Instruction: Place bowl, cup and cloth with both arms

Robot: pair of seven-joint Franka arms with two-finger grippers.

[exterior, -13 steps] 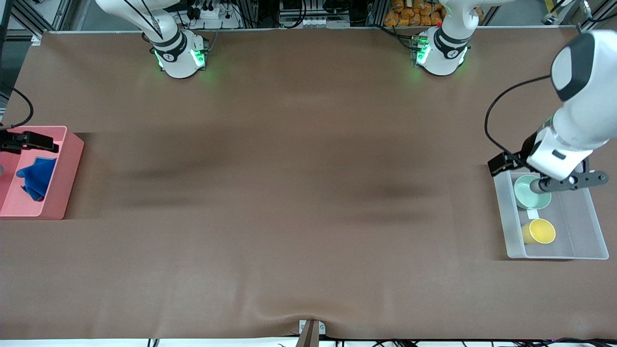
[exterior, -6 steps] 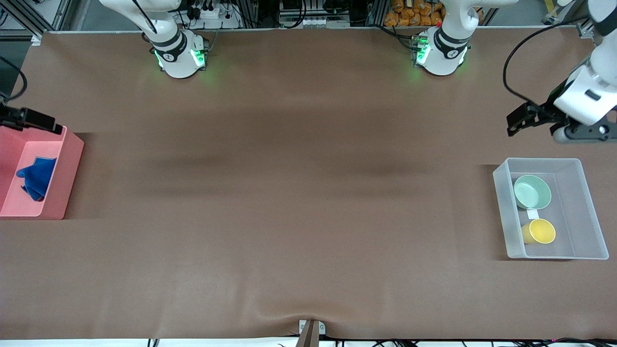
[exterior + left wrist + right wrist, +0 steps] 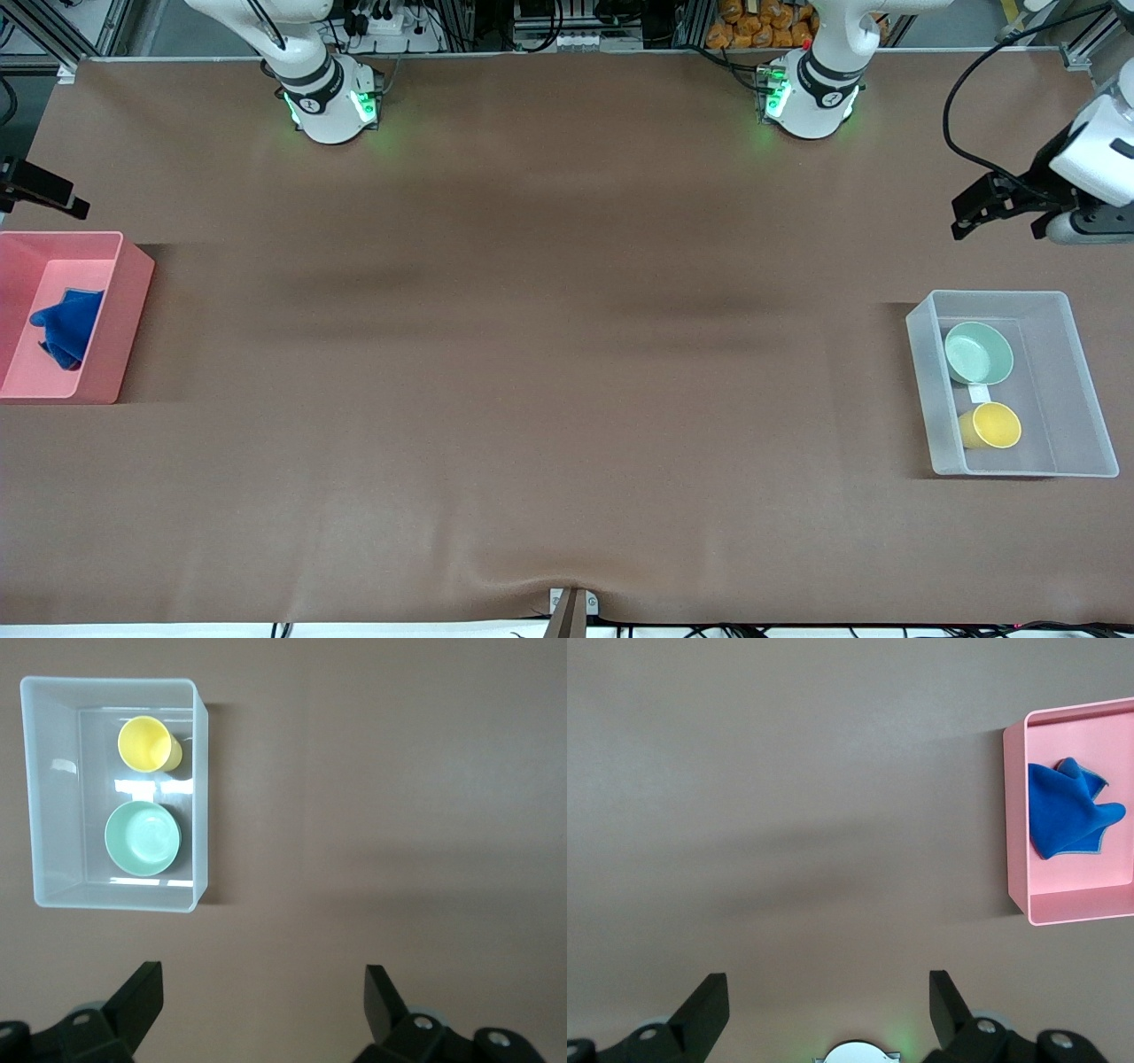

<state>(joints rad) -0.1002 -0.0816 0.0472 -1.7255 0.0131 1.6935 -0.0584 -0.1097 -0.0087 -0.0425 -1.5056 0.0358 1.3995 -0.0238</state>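
Both my grippers up, spread wide, holding nothing
Cloth (image 3: 64,328) in pink bin (image 3: 124,319); bowl (image 3: 978,353), cup (image 3: 994,425) in clear bin (image 3: 1085,425). Front and wrist views show right gripper (image 3: 828,1003) and left gripper (image 3: 264,997) jaws

Even, soft overhead light; faint blurry shadow bands cross the matte brown tabletop (image 3: 549,310). White glare patches shine inside the clear plastic bin (image 3: 53,766). Focus is sharp throughout.

- Bowl (image 3: 978,353): smooth, glossy mint-green.
- Cup (image 3: 990,426): plain matt yellow.
- Clear bin (image 3: 1083,383): translucent frosted plastic.
- Cloth (image 3: 66,327): soft blue fabric.
- Pink bin (image 3: 126,312): smooth plastic.
- Table cover (image 3: 532,399): matt brown, slightly wrinkled.
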